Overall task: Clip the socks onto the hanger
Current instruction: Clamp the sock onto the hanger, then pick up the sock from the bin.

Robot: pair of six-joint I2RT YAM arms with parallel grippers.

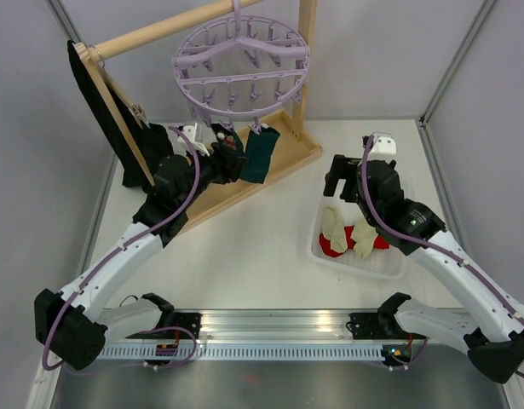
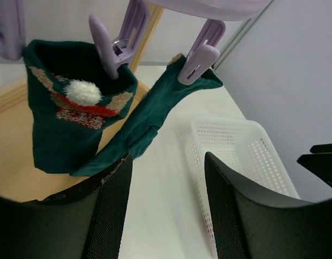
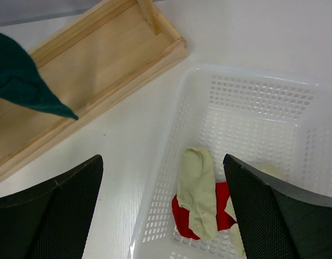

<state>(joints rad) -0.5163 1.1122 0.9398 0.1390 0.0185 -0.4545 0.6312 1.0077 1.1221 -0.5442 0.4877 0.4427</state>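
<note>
The lavender hanger hangs from the wooden rack's bar. Two dark teal socks hang from its clips: a plain one and one with a red-white pattern and pompom. My left gripper is open and empty, just below and in front of these two socks. My right gripper is open and empty above the white basket. In the basket lie a cream sock, a second cream sock and a red sock.
The wooden rack stands at the back with its base on the table, and a long black cloth hangs at its left end. The basket also shows in the left wrist view. Grey walls close in the table on three sides.
</note>
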